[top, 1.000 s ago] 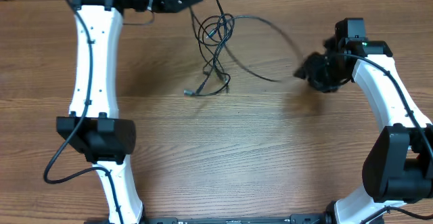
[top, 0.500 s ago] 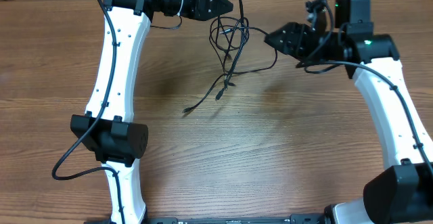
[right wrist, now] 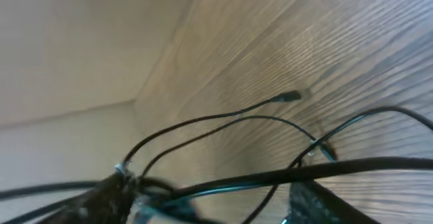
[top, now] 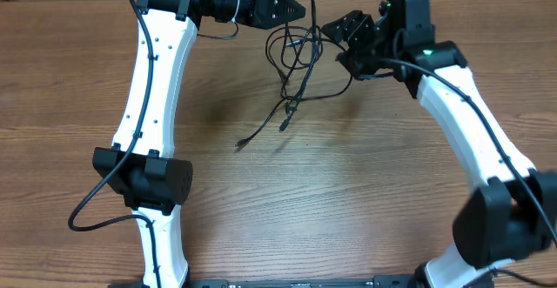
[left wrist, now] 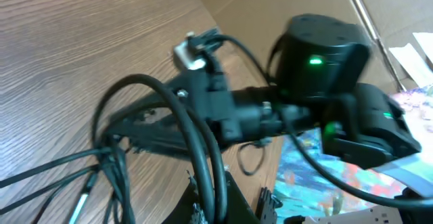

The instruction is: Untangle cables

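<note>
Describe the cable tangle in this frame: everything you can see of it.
The cables are thin black cords knotted in loose loops at the far middle of the wooden table, between the left gripper and right gripper, with only the left one appearing to hold their upper loops. Two strands trail toward the near side, ending in small plugs.

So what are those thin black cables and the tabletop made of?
The cables look like rubber- or plastic-sheathed wire: black, thin, bending in loose loops. The table shows brown wood grain; real wood or laminate, I cannot tell.
</note>
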